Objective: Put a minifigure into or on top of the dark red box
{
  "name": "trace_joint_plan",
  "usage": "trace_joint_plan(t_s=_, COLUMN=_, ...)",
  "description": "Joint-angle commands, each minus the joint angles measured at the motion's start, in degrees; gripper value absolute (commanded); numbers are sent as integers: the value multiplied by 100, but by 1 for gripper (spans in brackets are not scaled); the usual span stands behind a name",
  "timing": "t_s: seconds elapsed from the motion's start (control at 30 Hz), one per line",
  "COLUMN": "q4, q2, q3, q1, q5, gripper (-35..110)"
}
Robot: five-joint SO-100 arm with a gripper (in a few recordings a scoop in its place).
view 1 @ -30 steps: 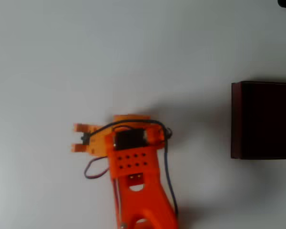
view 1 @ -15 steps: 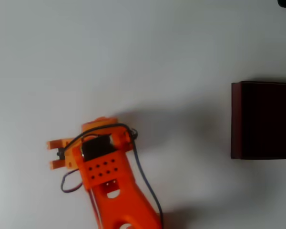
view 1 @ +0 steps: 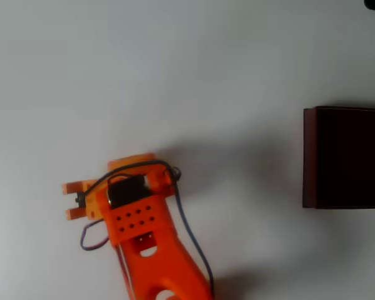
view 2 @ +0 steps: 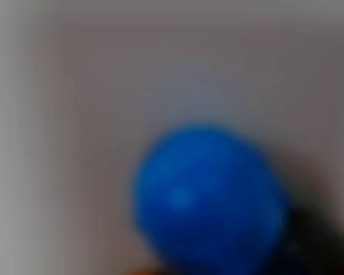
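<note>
**Gripper down at the minifigure, box waiting far across the desk**

From above, the orange arm reaches in from the bottom edge, its gripper [view 1: 74, 200] pointing left, low over the white desk [view 1: 187, 75]. The two orange fingers [view 1: 75, 187] stand a little apart with a gap between them, so the jaws look open, at least partly. Whether anything sits in that gap I cannot make out from overhead; it is too small and dark there.

The wrist view is badly out of focus, but a big bright blue blob with a dark mass at its lower right sits very close to the lens. That would be the minifigure [view 2: 209, 200], blue head end toward the camera, right at the gripper. Whether the fingers are touching it, I cannot tell.

The dark red box [view 1: 309, 156] sits at the right edge of the overhead view, well apart from the arm, its nearly black inside facing up.

My reading: this is the pick-up step. Next comes closing firmly on the tiny figure, lifting it, then a long swing right to the box.
</note>
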Motion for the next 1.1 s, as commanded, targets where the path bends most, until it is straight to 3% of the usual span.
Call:
trace_joint_plan(t_s=0.0, q4=35, q2=88, q3=-35, q1=-35, q5=70, gripper=16)
trace_joint_plan(t_s=0.77, q4=132, q2=-9, q3=-114, q1=9, q5=167, gripper=0)
trace_joint_plan(t_s=1.07, q4=1819, q2=1538, q3=-1187, q1=809, q5=-70, gripper=0)
